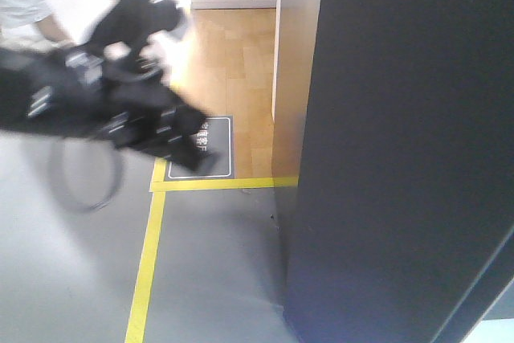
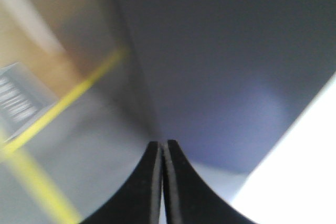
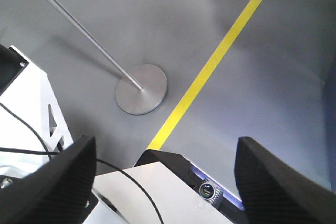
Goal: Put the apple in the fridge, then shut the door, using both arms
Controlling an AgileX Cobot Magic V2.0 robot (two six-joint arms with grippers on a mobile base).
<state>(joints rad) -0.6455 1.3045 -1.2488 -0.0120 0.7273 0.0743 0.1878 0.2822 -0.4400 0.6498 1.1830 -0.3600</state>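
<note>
The left gripper [image 2: 161, 146], pinched tight on nothing, faced the dark door [image 2: 226, 61]; the right gripper [image 3: 165, 148] hung spread wide over the floor [image 3: 157, 24]. The apple was nowhere in view, perhaps already inside. A glancing push could skid off the smooth panel, leaving it ajar.

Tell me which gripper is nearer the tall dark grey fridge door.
Left. The left gripper, shut, points straight at the door close ahead; the right gripper, open, faces the grey floor instead.
</note>
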